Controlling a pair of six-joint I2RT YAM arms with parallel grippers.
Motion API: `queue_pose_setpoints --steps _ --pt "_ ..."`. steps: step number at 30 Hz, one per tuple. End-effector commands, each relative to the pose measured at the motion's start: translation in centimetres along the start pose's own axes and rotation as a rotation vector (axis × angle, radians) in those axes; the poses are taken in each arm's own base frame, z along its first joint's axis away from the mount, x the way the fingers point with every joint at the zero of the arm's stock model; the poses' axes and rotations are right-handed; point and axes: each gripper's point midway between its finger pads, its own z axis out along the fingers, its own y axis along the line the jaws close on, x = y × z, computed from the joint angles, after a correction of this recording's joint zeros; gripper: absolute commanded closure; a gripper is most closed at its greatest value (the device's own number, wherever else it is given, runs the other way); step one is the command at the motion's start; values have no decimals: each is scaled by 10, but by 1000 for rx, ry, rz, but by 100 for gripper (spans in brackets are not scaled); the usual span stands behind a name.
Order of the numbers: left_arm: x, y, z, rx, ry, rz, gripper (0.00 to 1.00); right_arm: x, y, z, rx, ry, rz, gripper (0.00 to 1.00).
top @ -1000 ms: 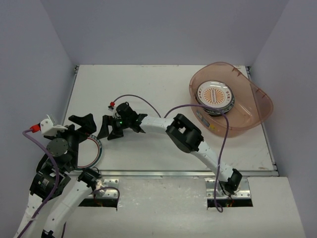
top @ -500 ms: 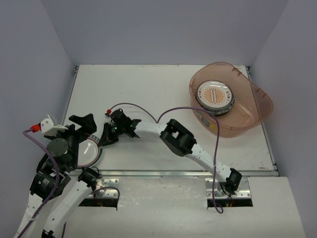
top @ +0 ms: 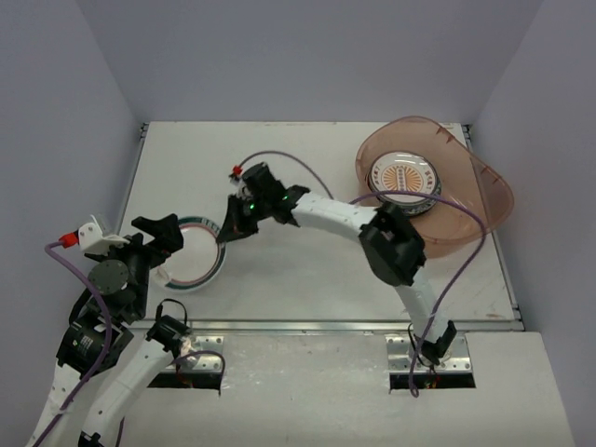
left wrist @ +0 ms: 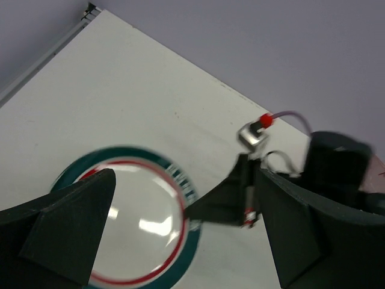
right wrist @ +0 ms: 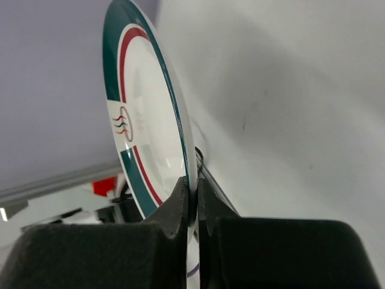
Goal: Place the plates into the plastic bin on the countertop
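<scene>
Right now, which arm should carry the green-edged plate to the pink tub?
The right. Its end effector is shut on the rim of the teal-rimmed plate, and that arm is bolted nearer the plastic bin. The left end effector is open and holds nothing.

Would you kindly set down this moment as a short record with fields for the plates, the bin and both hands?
right hand: shut on the rim of the teal-rimmed plate
left hand: open, fingers spread over that plate, not gripping
plastic bin: far right of the countertop
in the bin: orange sunburst plate on top of a stack
plates outside the bin: one in view
</scene>
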Motion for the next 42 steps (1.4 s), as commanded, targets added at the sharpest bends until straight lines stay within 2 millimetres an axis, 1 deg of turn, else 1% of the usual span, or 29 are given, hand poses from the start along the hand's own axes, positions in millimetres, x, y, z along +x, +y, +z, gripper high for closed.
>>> queue_pose_setpoints --steps 1,2,3,4,5,7,8,9,11,12,15,17,18,20,22,24,26,28,29,30,31,32,33,34,38,40,42 --pt "-9 -3 -1 17 -39 -20 0 -124 35 -190 -54 -408 -87 100" --pt "-10 -3 -1 19 -42 -22 0 -129 28 -221 -53 -453 -62 100" --pt "-10 -3 -1 22 -42 -21 0 -140 2 -254 -15 -524 -5 100" --pt "-9 -5 -1 27 -39 -17 0 -148 -33 -292 43 -612 72 100" --pt "-7 -6 1 27 -31 -11 0 -157 -52 -346 78 -737 124 100" --pt "-5 -8 3 32 -20 -2 0 -150 -100 -405 142 -882 253 100" --pt "-3 -9 4 33 -10 6 0 -147 -119 -448 155 -985 311 100" --pt "0 -10 6 32 -1 16 0 -134 -148 -481 178 -1059 387 100" --pt "2 -13 8 39 12 26 0 -119 -179 -515 230 -1160 474 100" --pt "3 -13 8 40 13 27 0 -112 -192 -524 255 -1184 506 100" --pt "4 -14 9 44 19 32 0 -101 -215 -537 323 -1216 537 100" --pt "4 -15 9 47 18 32 0 -98 -233 -539 396 -1222 552 100" --pt "4 -15 9 49 18 32 0 -96 -243 -537 423 -1217 567 100" --pt "5 -15 9 52 21 34 0 -93 -254 -535 452 -1208 583 100" --pt "7 -17 10 60 28 42 0 -89 -274 -529 493 -1185 618 100" --pt "9 -18 11 63 36 47 0 -87 -285 -525 514 -1169 637 100" --pt "9 -19 11 66 40 51 0 -86 -291 -520 518 -1150 651 98" --pt "11 -20 12 69 45 55 0 -86 -293 -515 500 -1130 652 88" --pt "11 -20 12 70 45 56 0 -86 -292 -513 492 -1125 650 74" --pt "11 -21 12 72 45 56 0 -87 -291 -512 488 -1119 649 53" --pt "11 -21 12 74 45 57 0 -87 -288 -511 489 -1108 648 39" --pt "11 -21 12 75 47 58 0 -87 -286 -512 495 -1098 637 15" --pt "11 -21 12 74 47 58 0 -87 -283 -513 504 -1087 626 1" --pt "11 -21 12 73 46 58 0 -86 -278 -514 512 -1072 620 1" --pt "13 -20 13 66 51 60 0 -77 -271 -528 643 -1071 548 1" --pt "15 -20 15 60 59 67 0 -71 -270 -527 683 -1015 512 1" --pt "17 -22 18 55 70 73 0 -62 -265 -523 698 -962 517 1"
